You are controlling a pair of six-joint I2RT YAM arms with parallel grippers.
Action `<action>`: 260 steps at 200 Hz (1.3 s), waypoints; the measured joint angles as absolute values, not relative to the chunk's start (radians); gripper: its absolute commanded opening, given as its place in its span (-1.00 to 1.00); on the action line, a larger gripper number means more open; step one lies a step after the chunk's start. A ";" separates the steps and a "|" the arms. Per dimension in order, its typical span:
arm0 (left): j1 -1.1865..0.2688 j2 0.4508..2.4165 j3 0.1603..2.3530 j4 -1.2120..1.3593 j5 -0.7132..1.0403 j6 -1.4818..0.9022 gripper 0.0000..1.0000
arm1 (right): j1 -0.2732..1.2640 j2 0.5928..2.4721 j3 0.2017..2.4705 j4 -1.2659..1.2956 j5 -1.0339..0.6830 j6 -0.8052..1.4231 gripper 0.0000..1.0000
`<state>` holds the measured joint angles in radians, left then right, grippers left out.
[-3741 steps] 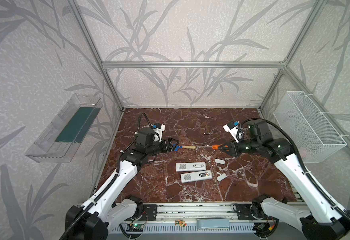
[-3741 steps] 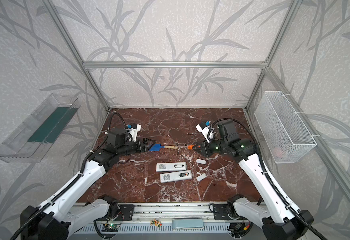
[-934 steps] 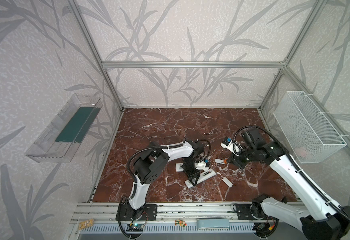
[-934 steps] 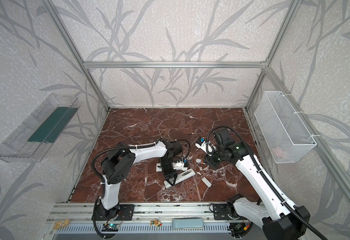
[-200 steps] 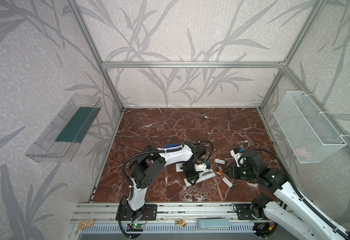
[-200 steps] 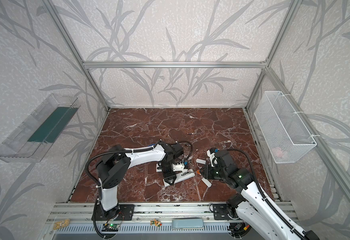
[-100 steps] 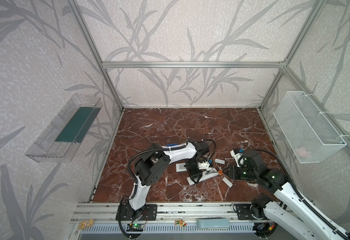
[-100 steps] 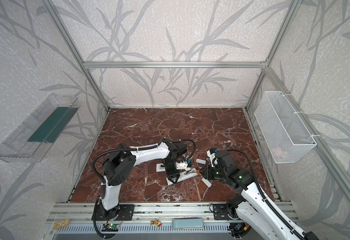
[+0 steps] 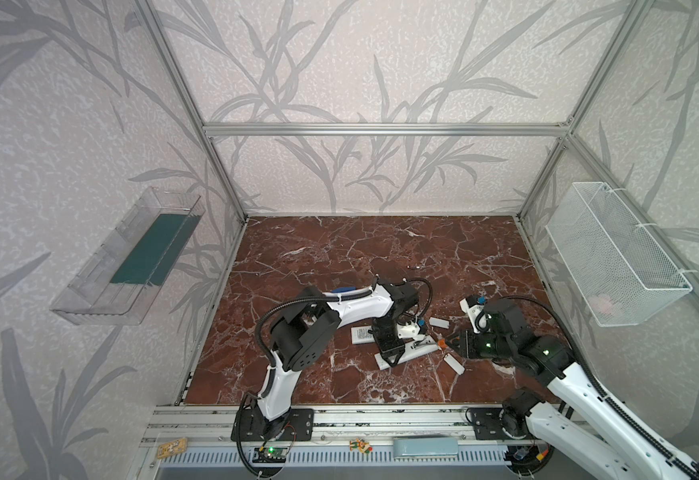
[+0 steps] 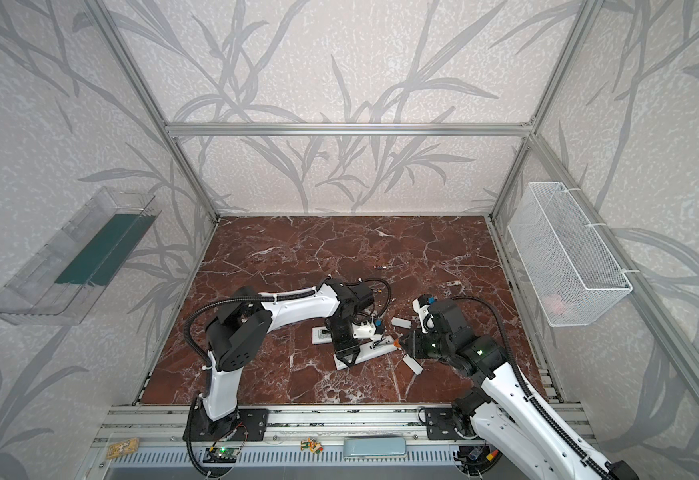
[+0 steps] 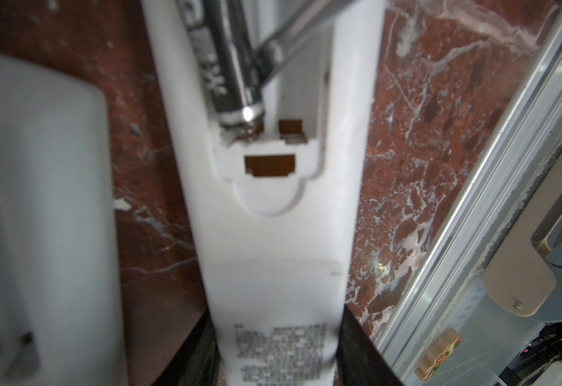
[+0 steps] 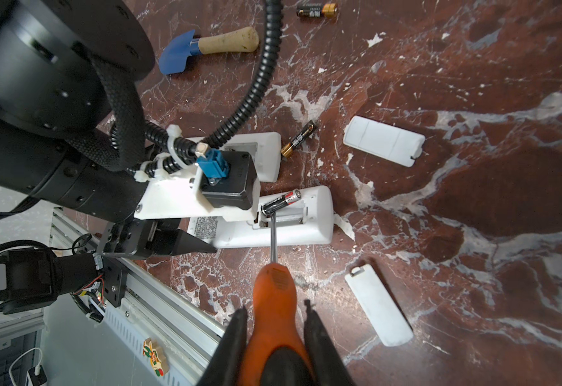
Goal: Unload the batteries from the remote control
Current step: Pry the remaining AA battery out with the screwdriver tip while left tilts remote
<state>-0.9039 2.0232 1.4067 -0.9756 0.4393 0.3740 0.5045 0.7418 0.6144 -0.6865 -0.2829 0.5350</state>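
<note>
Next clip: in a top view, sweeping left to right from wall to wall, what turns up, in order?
clear wall bin → partly hidden white remote → angled white remote → orange-handled screwdriver → white wire basket

**No legible word anywhere on the bench.** The remote control (image 11: 273, 267) carries a block of small dark type on its white back, several rows deep. It is too blurred in the left wrist view and too small in the right wrist view to read. The battery (image 12: 281, 201) in its open bay shows pale lettering on black beside a red band, illegible. The same goes for one loose battery (image 12: 316, 10) and another loose battery (image 12: 298, 139). The second remote (image 9: 361, 335) bears a printed panel, unreadable in both top views. A faint mark on the screwdriver (image 12: 274, 287) handle cannot be read either.
</note>
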 measured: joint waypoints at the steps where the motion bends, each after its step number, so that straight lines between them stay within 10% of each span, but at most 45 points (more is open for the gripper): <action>1: -0.904 2.023 1.407 -0.976 0.439 0.374 -0.98 | 0.505 0.742 0.615 -0.686 -0.282 0.535 -1.00; 260: -0.863 2.043 1.408 -1.007 0.554 0.373 -0.96 | 0.505 0.784 0.669 -0.701 -0.239 0.498 -1.00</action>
